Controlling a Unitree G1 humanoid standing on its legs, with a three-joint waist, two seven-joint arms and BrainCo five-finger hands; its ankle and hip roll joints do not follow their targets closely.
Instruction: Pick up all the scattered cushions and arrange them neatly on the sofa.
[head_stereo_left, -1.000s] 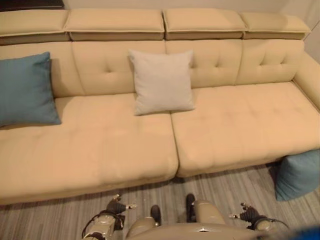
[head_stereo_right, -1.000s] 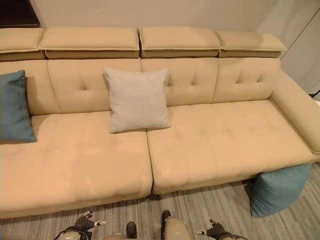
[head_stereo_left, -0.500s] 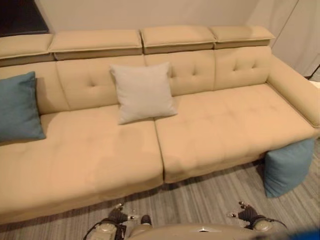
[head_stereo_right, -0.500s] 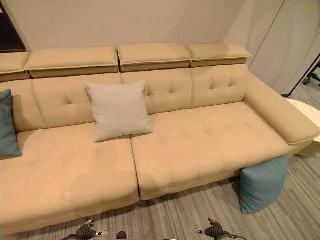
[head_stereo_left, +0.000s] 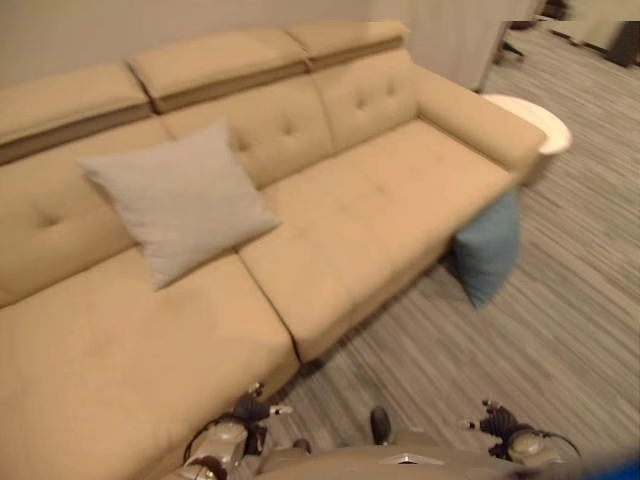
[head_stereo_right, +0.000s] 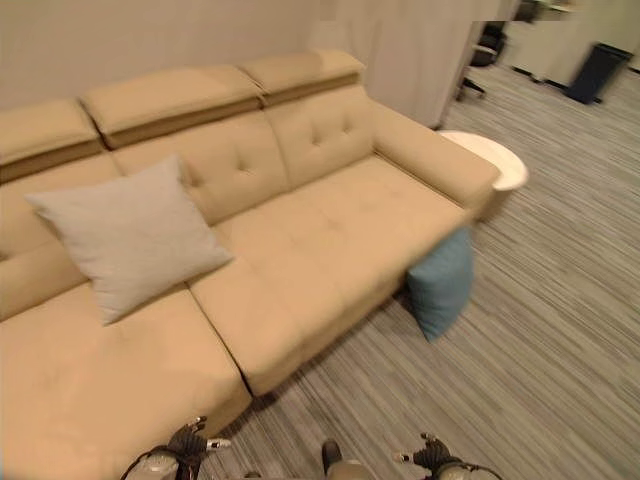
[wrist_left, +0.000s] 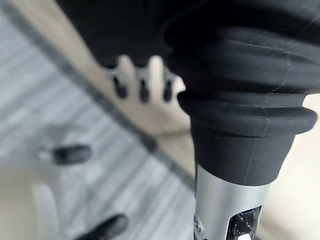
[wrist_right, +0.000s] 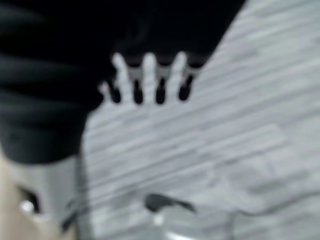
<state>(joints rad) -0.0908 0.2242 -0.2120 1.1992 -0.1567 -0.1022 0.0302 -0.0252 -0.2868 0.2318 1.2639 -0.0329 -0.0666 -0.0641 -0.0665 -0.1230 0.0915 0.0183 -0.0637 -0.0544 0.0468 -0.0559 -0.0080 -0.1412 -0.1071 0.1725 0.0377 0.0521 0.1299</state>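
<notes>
**A:** So where's the stray one? I see a grey cushion propped against the sofa backrest at about 11 o'clock, looks parked already.

**B:** Yeah, that one's fine. The leftover is the blue cushion on the floor, leaning on the sofa's front corner under the armrest, roughly 2 o'clock from the robot. There's a round white side table just past that armrest.

**A:** And the hands?

**B:** Both low at 6 o'clock, well apart from the cushion. Left robot hand has fingers straight and relaxed, nothing in it. Right robot hand same deal, splayed over bare floor, empty.

**A:** So it's walking over, basically.

**B:** My guess too. It probably needs both hands, since a soft cushion sags in a one-sided grab.
</notes>
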